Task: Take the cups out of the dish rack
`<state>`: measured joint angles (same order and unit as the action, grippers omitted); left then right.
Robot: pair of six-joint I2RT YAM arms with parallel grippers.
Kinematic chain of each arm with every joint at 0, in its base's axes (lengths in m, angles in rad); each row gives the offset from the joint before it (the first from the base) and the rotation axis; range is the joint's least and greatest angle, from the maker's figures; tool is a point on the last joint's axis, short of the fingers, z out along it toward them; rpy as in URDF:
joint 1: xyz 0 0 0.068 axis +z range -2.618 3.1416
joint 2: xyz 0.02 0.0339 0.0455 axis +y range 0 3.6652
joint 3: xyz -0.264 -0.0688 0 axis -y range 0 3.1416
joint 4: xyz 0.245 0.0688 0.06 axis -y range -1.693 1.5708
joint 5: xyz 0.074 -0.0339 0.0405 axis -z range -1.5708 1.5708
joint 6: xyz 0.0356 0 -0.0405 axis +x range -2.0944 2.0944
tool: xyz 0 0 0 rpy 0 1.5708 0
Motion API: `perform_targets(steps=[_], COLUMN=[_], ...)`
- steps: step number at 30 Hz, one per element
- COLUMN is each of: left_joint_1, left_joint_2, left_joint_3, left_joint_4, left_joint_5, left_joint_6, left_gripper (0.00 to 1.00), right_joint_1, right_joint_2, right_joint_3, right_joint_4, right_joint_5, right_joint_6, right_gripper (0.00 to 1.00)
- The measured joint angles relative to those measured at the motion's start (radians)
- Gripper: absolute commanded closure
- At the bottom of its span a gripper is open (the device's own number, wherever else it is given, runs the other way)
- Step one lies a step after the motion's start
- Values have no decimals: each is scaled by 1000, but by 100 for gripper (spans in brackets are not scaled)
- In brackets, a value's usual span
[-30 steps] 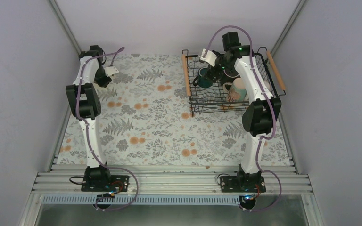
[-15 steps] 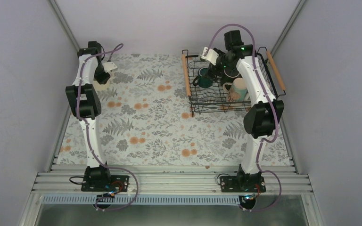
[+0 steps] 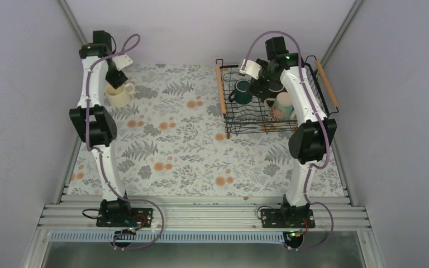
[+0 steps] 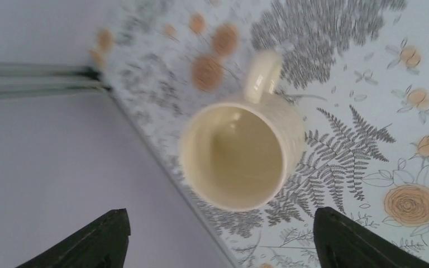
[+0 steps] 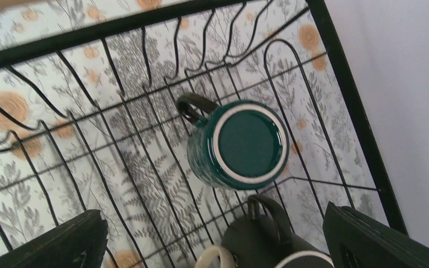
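Observation:
A cream cup (image 3: pixel 118 95) stands upright on the floral cloth at the far left; in the left wrist view the cream cup (image 4: pixel 237 153) shows its empty inside. My left gripper (image 3: pixel 113 78) hangs above it, open (image 4: pixel 219 226), touching nothing. The black wire dish rack (image 3: pixel 251 131) sits at the far right. In it are a dark green cup (image 3: pixel 242 91) and a mint-and-pink cup (image 3: pixel 283 104). My right gripper (image 3: pixel 261 82) hovers open (image 5: pixel 212 229) over the dish rack (image 5: pixel 343 78), above the upturned green cup (image 5: pixel 240 145) and a black cup (image 5: pixel 271 243) standing upside down.
The grey left wall (image 4: pixel 50 167) runs close beside the cream cup. Two wooden bar handles (image 3: pixel 220 89) flank the rack, and the right wall stands just past it. A pale cup handle (image 5: pixel 212 258) pokes in beside the black cup. Metal rails (image 3: pixel 201 215) cross the near edge.
My left gripper has opened, let go of the cream cup and risen toward the far left corner; the cup now stands on the cloth. The right gripper stays open over the rack.

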<state>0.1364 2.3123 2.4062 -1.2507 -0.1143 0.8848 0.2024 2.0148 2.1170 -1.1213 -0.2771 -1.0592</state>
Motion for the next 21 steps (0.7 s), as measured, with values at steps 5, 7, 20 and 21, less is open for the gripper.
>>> perform_targets(steps=[5, 7, 20, 21], left_joint_1=[-34, -63, -178, -178], left_joint_2=[-156, -225, -532, -532], left_joint_3=[29, 21, -393, -403], left_joint_4=[23, 47, 356, 370], left_joint_5=[37, 71, 339, 351], left_joint_6=[-57, -101, -345, -357], left_gripper=[0, 0, 0, 0], right_joint_1=[-1, 0, 26, 33], right_joint_2=[0, -3, 198, 210], right_joint_3=[-6, -34, 97, 96], right_joint_4=[17, 52, 53, 55], right_joint_5=[64, 82, 122, 125], right_joint_6=[-46, -68, -106, -106], right_gripper=[2, 2, 7, 7])
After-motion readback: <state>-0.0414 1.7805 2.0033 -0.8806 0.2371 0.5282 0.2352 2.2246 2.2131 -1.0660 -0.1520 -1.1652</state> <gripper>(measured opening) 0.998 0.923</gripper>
